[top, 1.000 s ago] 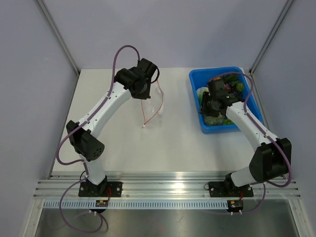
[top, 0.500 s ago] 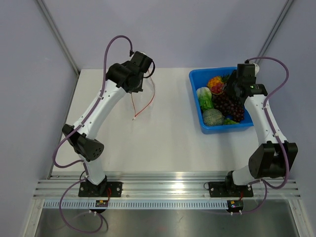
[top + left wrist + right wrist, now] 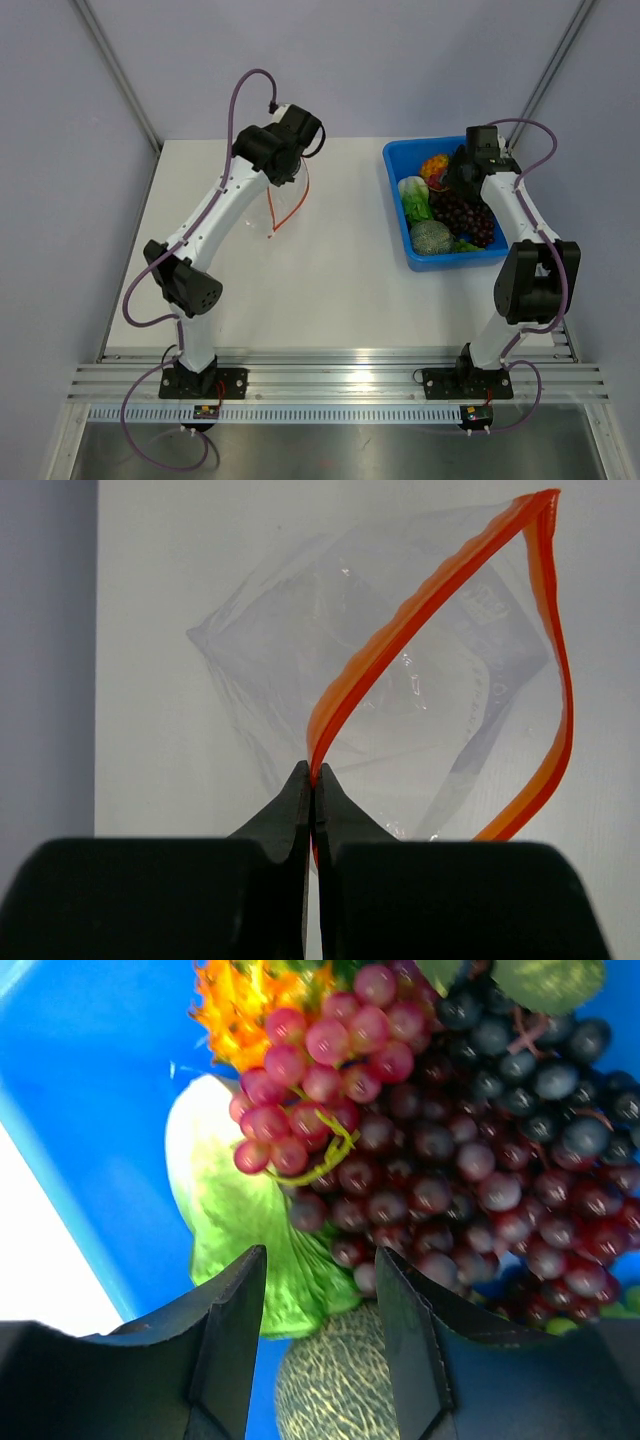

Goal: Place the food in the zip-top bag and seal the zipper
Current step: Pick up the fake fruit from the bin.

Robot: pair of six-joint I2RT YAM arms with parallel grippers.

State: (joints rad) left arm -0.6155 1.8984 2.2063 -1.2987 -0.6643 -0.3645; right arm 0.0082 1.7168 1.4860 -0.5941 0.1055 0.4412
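My left gripper is shut on the orange-red zipper of the clear zip-top bag. The bag hangs from it above the table with its mouth gaping open. From above, the left gripper holds the bag near the table's back middle. The right gripper is open over the food in the blue bin: dark purple grapes, a red-pink grape bunch, a green leafy piece and a netted melon. Nothing sits between its fingers. The top view shows the right gripper above the grapes.
The blue bin stands at the table's back right and also holds an orange-yellow piece. Grey walls and slanted metal posts close in the table's sides and back. A metal rail carries both arm bases at the near edge.
The right arm moved from over the bin's front part and swung toward its back, jaws a bit wider. The left arm shifted slightly with the bag still pinched.
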